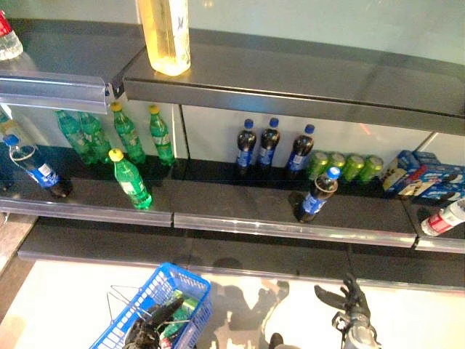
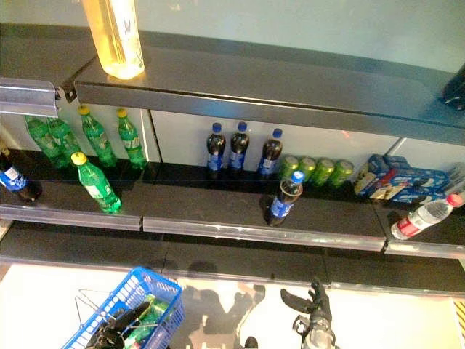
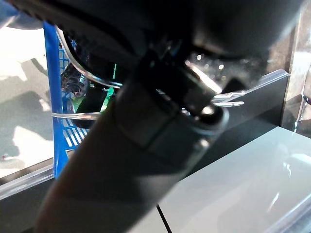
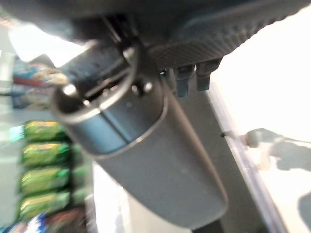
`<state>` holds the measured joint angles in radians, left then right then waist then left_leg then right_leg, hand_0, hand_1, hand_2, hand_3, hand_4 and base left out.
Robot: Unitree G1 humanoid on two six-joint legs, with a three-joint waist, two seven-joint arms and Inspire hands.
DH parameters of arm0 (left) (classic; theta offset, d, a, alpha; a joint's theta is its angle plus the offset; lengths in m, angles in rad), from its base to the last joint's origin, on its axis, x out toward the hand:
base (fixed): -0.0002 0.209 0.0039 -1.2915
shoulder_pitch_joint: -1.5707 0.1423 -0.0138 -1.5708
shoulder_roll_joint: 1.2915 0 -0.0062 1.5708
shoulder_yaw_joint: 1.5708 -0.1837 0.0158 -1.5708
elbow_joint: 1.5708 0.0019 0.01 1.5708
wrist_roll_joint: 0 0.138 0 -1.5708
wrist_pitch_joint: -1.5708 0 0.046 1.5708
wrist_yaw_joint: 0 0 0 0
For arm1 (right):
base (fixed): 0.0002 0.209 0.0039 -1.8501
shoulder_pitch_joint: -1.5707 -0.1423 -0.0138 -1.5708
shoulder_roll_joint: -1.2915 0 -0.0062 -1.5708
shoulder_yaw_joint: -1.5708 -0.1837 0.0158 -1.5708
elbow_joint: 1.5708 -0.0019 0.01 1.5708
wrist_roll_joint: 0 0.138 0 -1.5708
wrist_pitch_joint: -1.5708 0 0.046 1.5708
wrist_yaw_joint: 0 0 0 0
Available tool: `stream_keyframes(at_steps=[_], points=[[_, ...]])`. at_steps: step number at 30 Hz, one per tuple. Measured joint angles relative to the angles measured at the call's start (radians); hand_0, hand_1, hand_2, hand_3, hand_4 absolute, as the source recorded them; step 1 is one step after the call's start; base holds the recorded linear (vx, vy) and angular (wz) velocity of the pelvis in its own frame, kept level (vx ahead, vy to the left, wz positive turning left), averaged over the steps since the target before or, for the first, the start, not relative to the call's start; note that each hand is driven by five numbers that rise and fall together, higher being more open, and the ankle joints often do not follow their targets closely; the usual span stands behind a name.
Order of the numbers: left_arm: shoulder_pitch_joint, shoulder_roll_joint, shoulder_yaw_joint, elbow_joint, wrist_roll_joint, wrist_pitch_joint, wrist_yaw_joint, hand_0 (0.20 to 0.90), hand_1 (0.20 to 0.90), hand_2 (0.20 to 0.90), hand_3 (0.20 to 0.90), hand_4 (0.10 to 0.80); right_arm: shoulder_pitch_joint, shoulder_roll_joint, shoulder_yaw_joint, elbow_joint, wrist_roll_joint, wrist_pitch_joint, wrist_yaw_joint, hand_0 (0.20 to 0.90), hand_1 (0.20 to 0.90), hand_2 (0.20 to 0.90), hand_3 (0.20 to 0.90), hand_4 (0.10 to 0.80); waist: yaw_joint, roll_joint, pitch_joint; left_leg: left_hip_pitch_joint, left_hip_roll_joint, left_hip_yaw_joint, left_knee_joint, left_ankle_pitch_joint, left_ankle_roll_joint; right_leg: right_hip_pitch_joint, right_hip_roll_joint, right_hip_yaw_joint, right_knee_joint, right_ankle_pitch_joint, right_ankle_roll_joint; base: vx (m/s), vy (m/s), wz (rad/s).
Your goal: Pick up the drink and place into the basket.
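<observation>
A blue wire basket hangs low on the left above the pale floor, with a green bottle lying inside. My left hand is curled on its wire handle. My right hand hovers low on the right, below the shelf's front edge, open and holding nothing. On the middle shelf a dark cola bottle with a blue cap stands alone near the front, above my right hand. A green bottle with a yellow cap stands forward on the left.
Behind stand three cola bottles, several green bottles, green cans and blue boxes. A red-labelled water bottle stands at the right. A yellow drink stands on the top shelf, another cola bottle at far left.
</observation>
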<state>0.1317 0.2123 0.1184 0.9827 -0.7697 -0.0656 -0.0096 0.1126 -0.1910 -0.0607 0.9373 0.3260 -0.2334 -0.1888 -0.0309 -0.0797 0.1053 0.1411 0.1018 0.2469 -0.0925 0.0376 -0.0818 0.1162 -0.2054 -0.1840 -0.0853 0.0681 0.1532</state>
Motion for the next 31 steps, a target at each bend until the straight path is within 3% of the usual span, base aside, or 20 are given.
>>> stream_keyframes(at_steps=[9, 31], points=[[-0.008, 0.003, 0.015, 0.222, 0.087, -0.007, -0.039, 0.3, 0.3, 0.3, 0.2, 0.1, 0.0, -0.002, 0.001, 0.266, -0.022, 0.03, 0.087, 0.9, 0.9, 0.9, 0.9, 0.8, 0.022, 0.01, -0.046, 0.013, 0.003, 0.006, 0.0, -0.007, -0.004, 0.004, 0.0, 0.002, -0.004, -0.009, -0.001, 0.011, -0.002, -0.01], [-0.007, 0.009, 0.008, 0.256, 0.123, -0.006, -0.069, 0.3, 0.3, 0.3, 0.2, 0.1, -0.004, -0.01, 0.002, 0.29, -0.062, 0.09, 0.119, 0.9, 0.9, 0.9, 0.9, 0.8, 0.034, 0.008, -0.079, 0.012, 0.004, 0.003, 0.0, -0.008, -0.004, 0.004, 0.0, 0.0, 0.0, -0.009, -0.001, 0.0, 0.0, 0.0]])
